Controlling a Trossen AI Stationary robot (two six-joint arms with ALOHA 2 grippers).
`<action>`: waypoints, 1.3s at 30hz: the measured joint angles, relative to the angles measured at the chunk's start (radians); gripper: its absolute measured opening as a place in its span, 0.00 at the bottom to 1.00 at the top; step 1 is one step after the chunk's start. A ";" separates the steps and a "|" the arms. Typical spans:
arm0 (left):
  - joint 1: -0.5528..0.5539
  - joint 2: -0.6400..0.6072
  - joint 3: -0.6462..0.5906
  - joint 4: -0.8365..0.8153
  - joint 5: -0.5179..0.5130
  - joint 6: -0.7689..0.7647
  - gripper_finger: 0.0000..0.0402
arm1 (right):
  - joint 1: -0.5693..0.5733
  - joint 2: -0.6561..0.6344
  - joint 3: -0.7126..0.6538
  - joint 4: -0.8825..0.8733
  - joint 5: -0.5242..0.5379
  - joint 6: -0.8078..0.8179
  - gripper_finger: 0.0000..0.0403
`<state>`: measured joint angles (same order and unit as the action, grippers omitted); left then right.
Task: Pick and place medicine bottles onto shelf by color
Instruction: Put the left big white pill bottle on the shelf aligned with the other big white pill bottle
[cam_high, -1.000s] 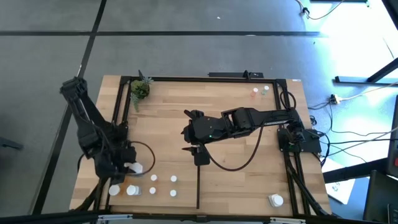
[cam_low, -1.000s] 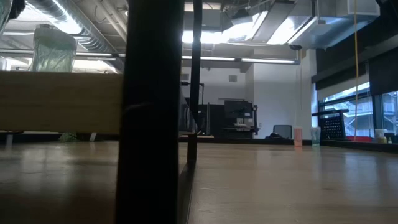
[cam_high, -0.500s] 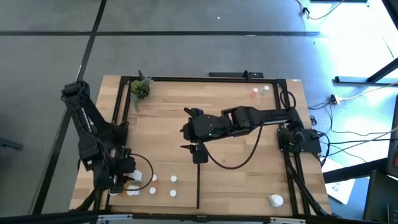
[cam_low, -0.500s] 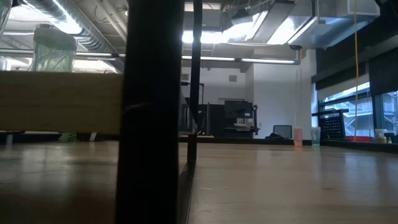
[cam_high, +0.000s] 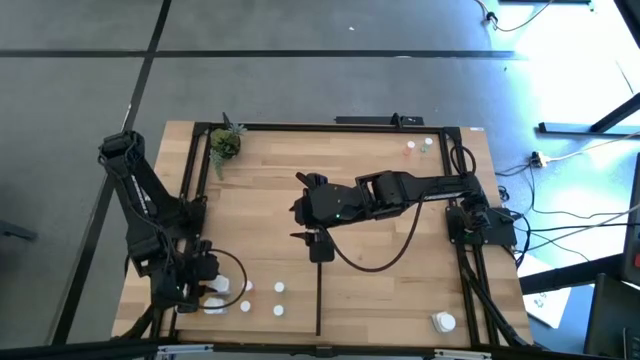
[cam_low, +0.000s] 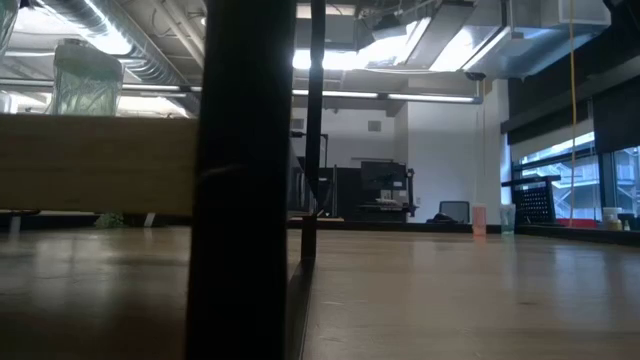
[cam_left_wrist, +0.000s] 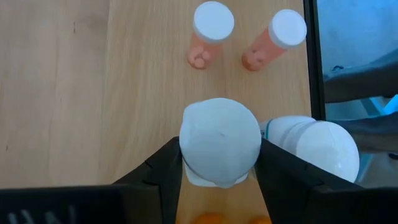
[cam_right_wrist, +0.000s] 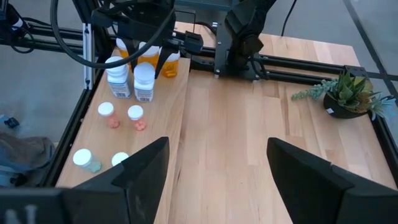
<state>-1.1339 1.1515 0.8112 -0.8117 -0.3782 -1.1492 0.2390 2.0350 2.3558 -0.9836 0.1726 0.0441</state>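
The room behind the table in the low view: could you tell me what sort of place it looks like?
Probably a lab or open industrial-style workspace. Exposed ducting and ceiling light panels run overhead, a desk with equipment stands at the far wall, and the high view shows a bare grey floor with cables.

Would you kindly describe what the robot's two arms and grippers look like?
Both arms are dark, jointed and chunky. The left gripper and right gripper each end in two flat, angular black fingers. A thin black cable loops loosely beside each arm across the wood, and a small green light shows on the right arm.

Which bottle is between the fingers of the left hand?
The white-capped bottle between the left hand's fingers; the two small pink ones stand apart.
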 joint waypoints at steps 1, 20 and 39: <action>0.000 0.000 0.000 0.001 0.003 0.000 0.42 | 0.000 0.000 0.000 0.000 0.000 0.000 0.67; 0.000 0.001 -0.001 0.013 0.008 0.007 0.44 | 0.000 0.000 0.000 0.000 0.001 0.000 0.67; 0.002 0.001 -0.002 0.019 0.006 0.042 0.45 | 0.000 0.000 0.000 0.000 0.001 0.000 0.67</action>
<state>-1.1324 1.1522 0.8092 -0.7925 -0.3726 -1.1076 0.2390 2.0350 2.3558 -0.9840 0.1734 0.0444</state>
